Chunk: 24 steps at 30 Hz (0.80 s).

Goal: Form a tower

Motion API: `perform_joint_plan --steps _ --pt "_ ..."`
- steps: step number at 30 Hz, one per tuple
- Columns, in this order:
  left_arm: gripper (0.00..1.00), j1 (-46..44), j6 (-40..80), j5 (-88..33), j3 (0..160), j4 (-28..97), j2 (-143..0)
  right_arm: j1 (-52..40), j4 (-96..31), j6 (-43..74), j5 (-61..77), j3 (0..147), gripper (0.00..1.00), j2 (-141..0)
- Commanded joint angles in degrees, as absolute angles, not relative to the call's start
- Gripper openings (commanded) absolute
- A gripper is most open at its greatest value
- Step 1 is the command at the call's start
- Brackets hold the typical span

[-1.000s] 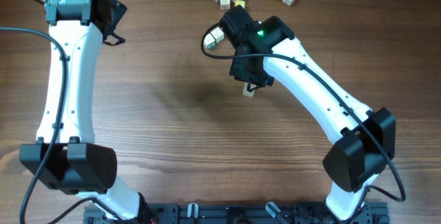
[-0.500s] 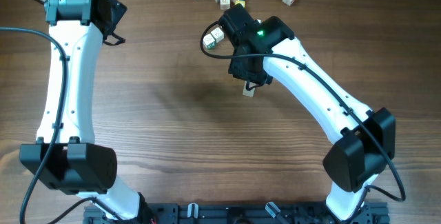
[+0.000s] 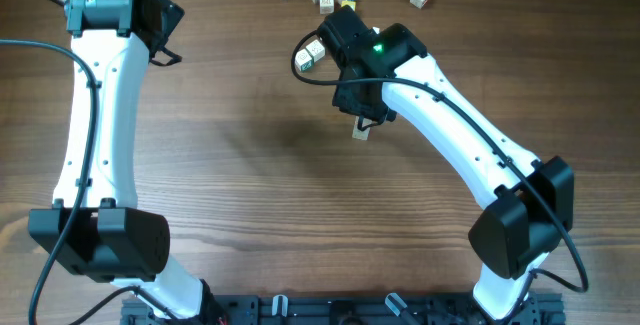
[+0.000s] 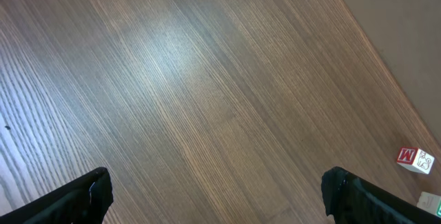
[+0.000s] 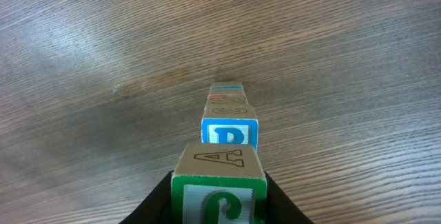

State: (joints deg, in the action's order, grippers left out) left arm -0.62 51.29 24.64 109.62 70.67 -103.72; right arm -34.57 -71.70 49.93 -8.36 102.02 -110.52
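At least four cubes show in the tower (image 5: 229, 133), near the middle of the table (image 5: 103, 65): its top cube (image 5: 219, 172) reads "A" over a green face, the next a half-hidden blue letter. The right gripper (image 5: 219, 200) is clamped on that top cube; the left gripper (image 4: 217, 189) hangs wide apart near a red "M" cube (image 4: 415, 159). Two loose cubes (image 3: 310, 56) lie beside the right wrist, at least six more farther back.

Light: bright, even, from above | Glare: pale sheen on table (image 4: 162, 41) ahead of left gripper (image 4: 217, 186) | Shadows: faint, soft beside right gripper (image 3: 360, 123) | Focus: wood grain sharp
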Motion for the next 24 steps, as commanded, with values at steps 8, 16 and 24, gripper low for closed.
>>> perform_joint_plan --steps 8,16,24 --pt "1.00 -0.47 50.52 25.80 109.84 70.67 -104.27 -34.44 -71.57 51.00 -10.04 101.51 0.28 -113.06" --pt "1.00 -0.47 50.52 25.80 109.84 70.70 -104.27 -34.44 -71.59 51.20 -10.07 101.49 0.31 -113.08" --pt "1.00 -0.47 50.52 25.80 109.84 70.70 -104.27 -34.41 -72.55 52.07 -10.09 101.49 0.34 -113.08"
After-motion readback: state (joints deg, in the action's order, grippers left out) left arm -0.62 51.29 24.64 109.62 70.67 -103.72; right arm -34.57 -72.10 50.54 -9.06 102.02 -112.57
